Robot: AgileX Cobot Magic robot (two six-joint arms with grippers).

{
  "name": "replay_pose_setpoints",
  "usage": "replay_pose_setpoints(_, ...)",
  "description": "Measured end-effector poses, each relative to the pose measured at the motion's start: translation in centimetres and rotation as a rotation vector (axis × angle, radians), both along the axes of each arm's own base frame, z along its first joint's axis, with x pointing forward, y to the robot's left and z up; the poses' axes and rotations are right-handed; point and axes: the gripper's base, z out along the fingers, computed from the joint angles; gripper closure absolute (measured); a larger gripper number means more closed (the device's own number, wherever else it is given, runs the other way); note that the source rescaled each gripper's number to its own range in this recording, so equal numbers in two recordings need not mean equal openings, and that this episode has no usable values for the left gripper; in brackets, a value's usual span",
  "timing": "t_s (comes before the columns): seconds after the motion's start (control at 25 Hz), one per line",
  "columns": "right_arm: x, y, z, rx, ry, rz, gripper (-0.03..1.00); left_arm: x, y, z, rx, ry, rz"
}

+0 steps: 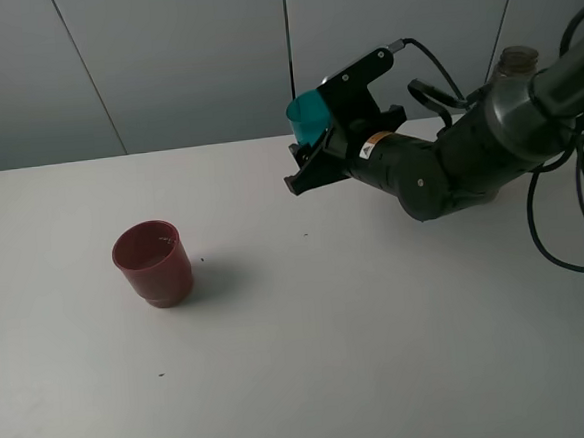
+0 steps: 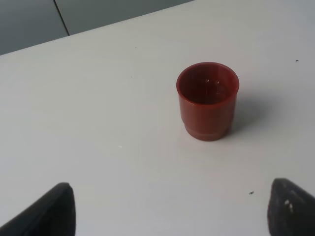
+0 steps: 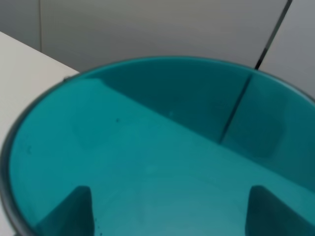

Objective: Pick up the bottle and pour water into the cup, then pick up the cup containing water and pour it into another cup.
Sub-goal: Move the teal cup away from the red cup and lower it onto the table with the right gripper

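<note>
Exterior high view: the right gripper [image 1: 312, 149] is closed on the teal cup [image 1: 308, 116], lifted well apart from the red cup [image 1: 153, 263] on the table [image 1: 382, 353]. The left gripper [image 2: 167, 209] hangs wide open, empty (red cup ahead). Tilting early would likely spill onto the table.

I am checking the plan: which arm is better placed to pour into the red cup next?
Right, probably. The right gripper already holds the teal cup above the table; the left gripper is open and empty near the red cup.
</note>
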Motion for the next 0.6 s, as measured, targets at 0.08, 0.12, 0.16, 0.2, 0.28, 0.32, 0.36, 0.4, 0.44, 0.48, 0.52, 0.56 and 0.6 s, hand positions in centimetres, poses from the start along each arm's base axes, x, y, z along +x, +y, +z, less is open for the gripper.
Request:
replay_pose_setpoints(0.08, 0.0, 0.0, -1.1, -0.004, 0.022, -0.01, 0.93, 0.0, 0.0, 0.0, 0.0, 0.0, 0.0)
replay_pose_setpoints(0.12, 0.0, -0.1, -1.7, -0.01, 0.038, -0.015, 0.93, 0.0, 0.0, 0.0, 0.0, 0.0, 0.0)
replay_pose_setpoints(0.16, 0.0, -0.1, -2.1, -0.013, 0.047, -0.02, 0.93, 0.0, 0.0, 0.0, 0.0, 0.0, 0.0)
replay_pose_setpoints(0.2, 0.0, -0.1, -2.4, -0.014, 0.048, -0.021, 0.93, 0.0, 0.0, 0.0, 0.0, 0.0, 0.0)
replay_pose_setpoints(0.28, 0.0, -0.2, -3.0, -0.022, 0.059, -0.022, 0.93, 0.0, 0.0, 0.0, 0.0, 0.0, 0.0)
replay_pose_setpoints(0.32, -0.1, -0.2, -3.2, -0.023, 0.063, -0.023, 0.93, 0.0, 0.0, 0.0, 0.0, 0.0, 0.0)
replay_pose_setpoints(0.36, -0.1, -0.2, -3.4, -0.025, 0.069, -0.024, 0.93, 0.0, 0.0, 0.0, 0.0, 0.0, 0.0)
replay_pose_setpoints(0.4, -0.1, -0.2, -3.5, -0.027, 0.072, -0.024, 0.93, 0.0, 0.0, 0.0, 0.0, 0.0, 0.0)
replay_pose_setpoints(0.44, -0.1, -0.2, -3.6, -0.029, 0.075, -0.024, 0.93, 0.0, 0.0, 0.0, 0.0, 0.0, 0.0)
replay_pose_setpoints(0.48, -0.1, -0.2, -3.7, -0.029, 0.078, -0.025, 0.93, 0.0, 0.0, 0.0, 0.0, 0.0, 0.0)
replay_pose_setpoints(0.52, -0.1, -0.3, -3.8, -0.03, 0.08, -0.025, 0.93, 0.0, 0.0, 0.0, 0.0, 0.0, 0.0)
replay_pose_setpoints(0.56, -0.1, -0.3, -3.9, -0.03, 0.082, -0.026, 0.93, 0.0, 0.0, 0.0, 0.0, 0.0, 0.0)
replay_pose_setpoints(0.6, -0.2, -0.3, -3.9, -0.03, 0.082, -0.026, 0.93, 0.0, 0.0, 0.0, 0.0, 0.0, 0.0)
